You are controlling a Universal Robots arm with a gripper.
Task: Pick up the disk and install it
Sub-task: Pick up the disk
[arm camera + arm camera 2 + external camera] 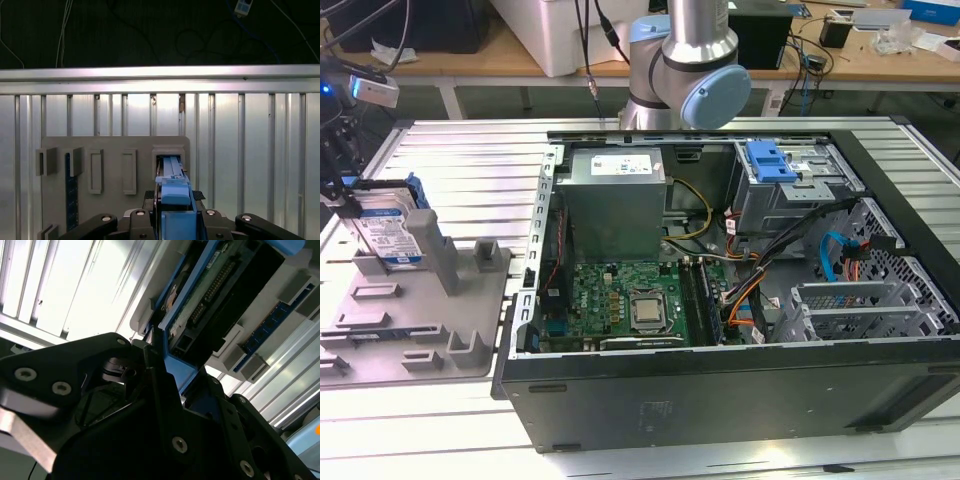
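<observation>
The disk (388, 228), a silver drive with a blue-and-white label and a blue caddy rail, stands on edge at the exterior view's far left, over the grey plastic fixture (420, 325). My gripper (345, 197) is at its top edge, shut on it. In the first wrist view the blue rail of the disk (175, 192) sits between the black fingers of the gripper (175, 202), right above a rectangular slot of the fixture (115, 145). The second wrist view shows the disk (200, 305) edge-on, its rail clamped in the gripper (167, 367). I cannot tell whether its lower edge still rests in the slot.
An open computer case (720, 400) lies on the slatted metal table (460, 160) to the exterior view's right of the fixture. Its grey drive cage carries a blue latch bracket (772, 160) at the back right. Upright posts (438, 250) stand beside the disk.
</observation>
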